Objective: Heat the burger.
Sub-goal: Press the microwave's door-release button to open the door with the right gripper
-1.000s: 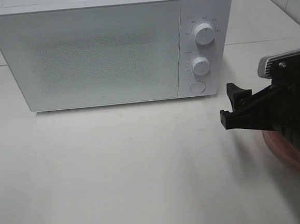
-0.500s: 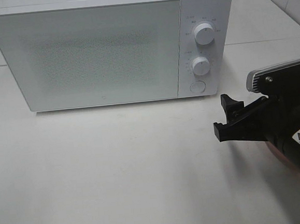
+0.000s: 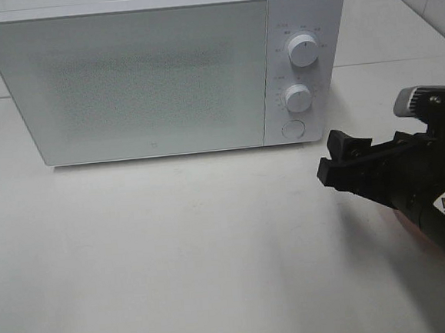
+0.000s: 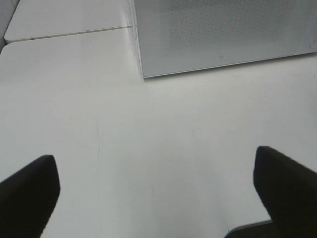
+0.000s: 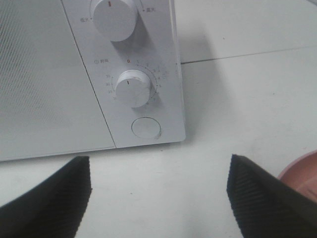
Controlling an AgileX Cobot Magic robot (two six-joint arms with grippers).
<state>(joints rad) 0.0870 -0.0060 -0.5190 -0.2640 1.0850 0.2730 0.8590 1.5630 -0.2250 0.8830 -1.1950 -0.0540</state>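
Microwave (image 3: 161, 71) closed; right gripper (image 3: 334, 158) spread nearby

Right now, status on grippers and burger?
Left gripper open, empty, over table. Right gripper open, empty, facing round button on microwave. Burger not in view; door shut. Pink plate edge beside right arm.

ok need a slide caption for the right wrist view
Open right end effector faces the round button on the closed microwave, pink plate edge in view.
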